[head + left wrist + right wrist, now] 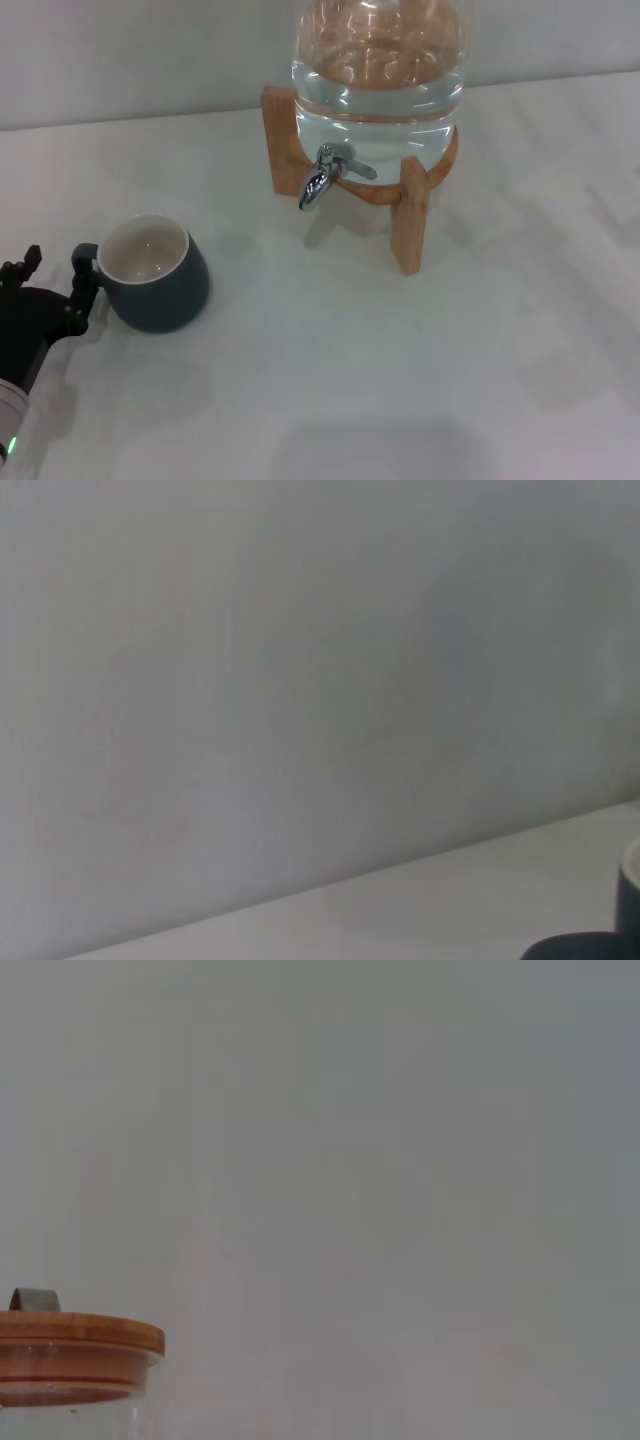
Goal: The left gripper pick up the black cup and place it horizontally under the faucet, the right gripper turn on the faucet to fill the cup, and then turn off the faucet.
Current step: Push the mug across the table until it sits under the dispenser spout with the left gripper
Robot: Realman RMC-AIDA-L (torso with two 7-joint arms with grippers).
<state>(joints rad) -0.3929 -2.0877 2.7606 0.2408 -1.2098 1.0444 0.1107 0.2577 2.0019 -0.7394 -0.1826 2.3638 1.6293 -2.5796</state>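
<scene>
None of the task's steps looks complete: the black cup stands upright on the white table, well left of the faucet, which juts from the glass jar on its wooden stand. The left gripper sits at the cup's handle, apparently about to grasp; its prongs are still spread but closing. Only the right wrist view shows the jar's wooden lid; the right gripper appears nowhere.
</scene>
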